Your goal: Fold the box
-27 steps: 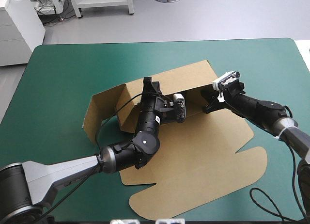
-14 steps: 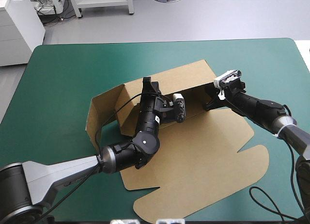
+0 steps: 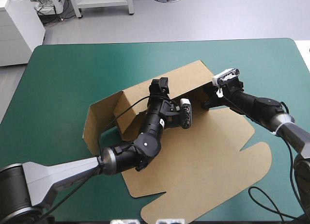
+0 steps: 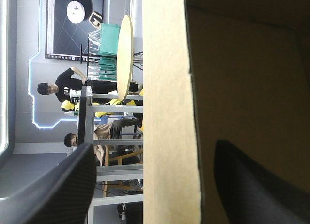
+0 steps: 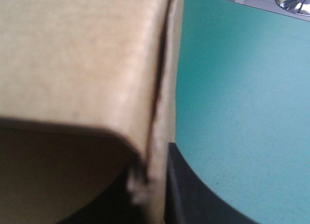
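Brown board of the box [image 3: 203,156] lies near the middle of the teal-green tabletop [image 3: 68,64] in the high view. Its wide base and lid panels are flat toward the near edge, one long wall is raised along the far side, and a side flap stands bent toward the left edge. My left hand [image 3: 160,85] reaches over that raised wall near its middle, and my right hand [image 3: 208,99] sits at the wall's right end. Along my left wrist, my two black fingers [image 4: 63,190] stand wide apart, so this hand is open. The wall's top edge runs between them, one finger on each side, neither clearly touching it. Along my right wrist, the hand is nearly closed, pinching the wall's end. One black finger [image 5: 193,195] presses the outer face beside the teal-green tabletop; the other lies in shadow on the inner side.
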